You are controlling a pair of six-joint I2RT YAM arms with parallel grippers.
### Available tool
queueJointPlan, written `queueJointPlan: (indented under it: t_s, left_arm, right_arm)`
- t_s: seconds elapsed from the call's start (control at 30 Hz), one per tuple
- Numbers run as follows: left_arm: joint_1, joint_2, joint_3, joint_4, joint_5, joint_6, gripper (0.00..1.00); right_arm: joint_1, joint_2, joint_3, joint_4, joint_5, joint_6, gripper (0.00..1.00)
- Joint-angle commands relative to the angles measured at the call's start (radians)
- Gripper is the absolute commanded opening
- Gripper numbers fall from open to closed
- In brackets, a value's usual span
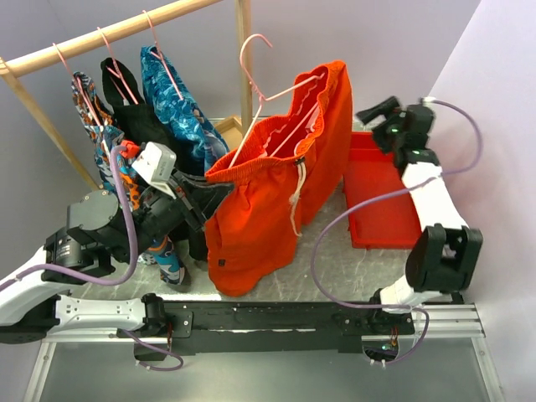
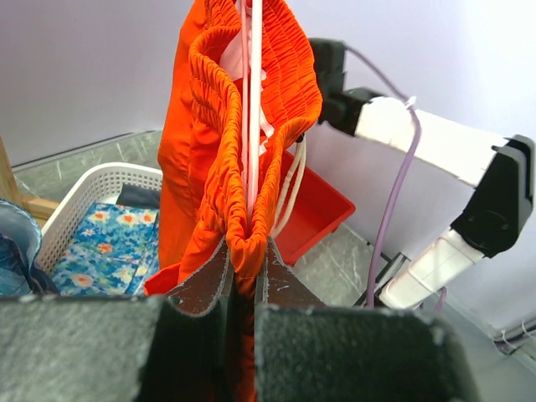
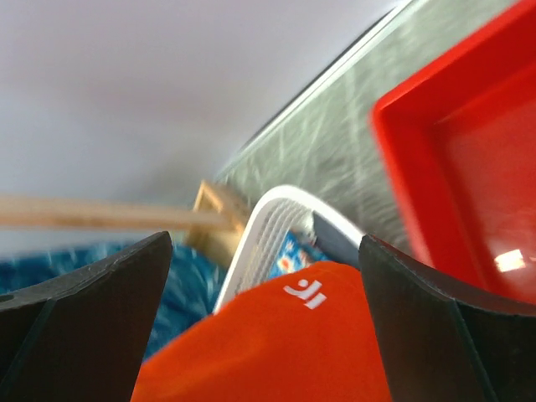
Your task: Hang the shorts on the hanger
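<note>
The orange shorts (image 1: 260,209) hang upright in the middle of the top view, with the white drawstring (image 1: 295,197) dangling down the front. The pink hanger (image 1: 266,84) sits inside the open waistband, its hook sticking up above it. My left gripper (image 1: 219,191) is shut on the waistband's left end. In the left wrist view the jaws (image 2: 245,251) pinch the gathered orange fold, and the hanger wires (image 2: 251,100) run down into it. My right gripper (image 1: 373,113) is open and empty just right of the shorts' upper edge. In its wrist view (image 3: 265,251) the shorts (image 3: 285,343) lie below the fingers.
A wooden rail (image 1: 109,33) at the back left carries a black garment (image 1: 138,117) and blue floral cloths on pink hangers. A white basket (image 2: 92,188) with floral cloth stands behind the shorts. A red tray (image 1: 381,197) lies to the right, under the right arm.
</note>
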Motion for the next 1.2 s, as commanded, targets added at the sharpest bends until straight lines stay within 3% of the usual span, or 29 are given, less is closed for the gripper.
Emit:
queueJointPlan:
  t_s: [0.0, 0.47, 0.9, 1.17]
  left_arm:
    - [-0.001, 0.016, 0.054, 0.154, -0.032, 0.012, 0.01]
    - [-0.010, 0.102, -0.021, 0.420, -0.320, -0.052, 0.01]
    - [-0.088, 0.237, -0.031, 0.615, -0.745, 0.058, 0.01]
    - [-0.061, 0.424, 0.127, 0.675, -0.887, 0.253, 0.01]
  right_arm:
    - [0.132, 0.033, -0.004, 0.169, -0.118, -0.084, 1.00]
    - [0.376, -0.034, -0.148, 0.278, -0.249, -0.022, 1.00]
    - [0.546, 0.144, 0.112, 0.139, -0.190, 0.041, 1.00]
    - [0.582, 0.265, 0.243, 0.062, -0.203, 0.023, 1.00]
